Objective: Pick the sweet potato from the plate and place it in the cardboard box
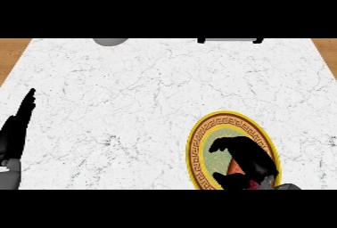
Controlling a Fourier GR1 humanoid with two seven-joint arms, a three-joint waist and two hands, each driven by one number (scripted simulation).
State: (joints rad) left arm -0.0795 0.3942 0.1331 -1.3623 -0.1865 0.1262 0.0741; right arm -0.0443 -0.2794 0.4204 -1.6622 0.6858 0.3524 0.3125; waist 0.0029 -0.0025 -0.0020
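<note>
A round plate (197, 142) with a yellow patterned rim lies at the lower right of the white marble counter. My right hand (251, 156) is over its middle, fingers and thumb curled round the reddish-orange sweet potato (236, 168), of which only a small wedge shows. My left hand (16, 127) rests open at the left edge, fingers up. No cardboard box is clearly in view.
A grey rounded object (110, 41) and a dark object (230, 39) poke in at the counter's far edge. Wooden floor (13, 51) shows beyond the counter at both upper corners. The marble top (132, 98) spreads wide between the hands.
</note>
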